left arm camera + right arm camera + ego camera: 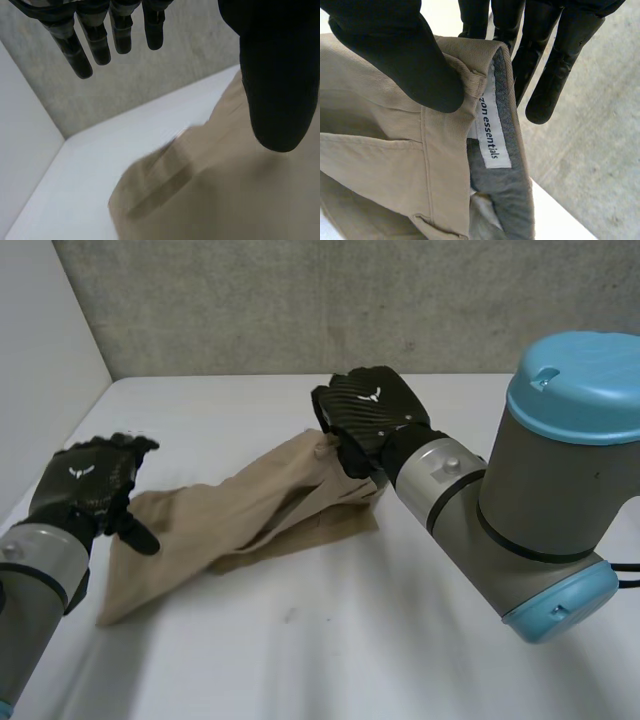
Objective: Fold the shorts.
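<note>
Right robot hand (365, 410) pinches the waistband of the beige cloth shorts (240, 510), held off the white counter (350, 640); my left robot hand (90, 480) hovers, fingers apart, over the leg end. Nothing folded yet, I'd say.

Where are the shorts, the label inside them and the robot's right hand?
shorts (250, 505), head view, the middle of the tan cloth.
label (492, 127), right wrist view, its white middle.
right hand (365, 408), head view, the back of the hand.
</note>
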You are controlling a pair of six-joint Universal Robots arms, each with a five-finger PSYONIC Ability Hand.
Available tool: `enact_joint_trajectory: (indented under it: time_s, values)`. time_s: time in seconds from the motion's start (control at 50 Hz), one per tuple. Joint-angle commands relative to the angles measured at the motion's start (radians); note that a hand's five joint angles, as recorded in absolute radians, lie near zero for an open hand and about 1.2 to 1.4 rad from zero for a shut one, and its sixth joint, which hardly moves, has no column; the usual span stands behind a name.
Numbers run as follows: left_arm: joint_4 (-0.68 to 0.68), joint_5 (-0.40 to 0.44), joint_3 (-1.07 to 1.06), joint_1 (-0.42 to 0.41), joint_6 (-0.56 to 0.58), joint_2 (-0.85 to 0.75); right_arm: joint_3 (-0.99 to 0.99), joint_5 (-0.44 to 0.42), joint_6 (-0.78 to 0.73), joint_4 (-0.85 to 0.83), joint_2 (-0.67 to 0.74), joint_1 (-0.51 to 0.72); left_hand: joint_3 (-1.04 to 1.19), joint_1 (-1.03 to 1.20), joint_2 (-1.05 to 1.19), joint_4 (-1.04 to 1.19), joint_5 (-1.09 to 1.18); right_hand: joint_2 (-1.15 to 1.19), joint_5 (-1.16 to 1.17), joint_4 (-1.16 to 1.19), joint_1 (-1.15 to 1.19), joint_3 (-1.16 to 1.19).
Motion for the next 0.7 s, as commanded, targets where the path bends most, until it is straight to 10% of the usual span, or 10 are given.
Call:
enact_joint_trajectory:
  time_s: [0.02,0.42,0.7]
  values:
    - [0.034,0.003,-0.036,0.084,0.106,-0.119,0.017,0.015,0.005,0.001,0.001,-0.015,-0.018,-0.017,-0.019,-0.017,-0.029,0.225,0.233,0.206,0.428,0.235]
    - [-0.089,0.004,-0.126,0.067,0.111,0.063,-0.023,0.071,0.006,-0.017,0.041,-0.012,0.029,0.03,0.028,0.03,0.018,0.225,0.233,0.206,0.428,0.235]
    - [-0.003,0.02,-0.151,0.063,0.106,-0.094,-0.033,0.071,0.106,-0.017,0.016,-0.009,0.056,0.056,0.055,0.056,0.045,0.225,0.233,0.206,0.428,0.235]
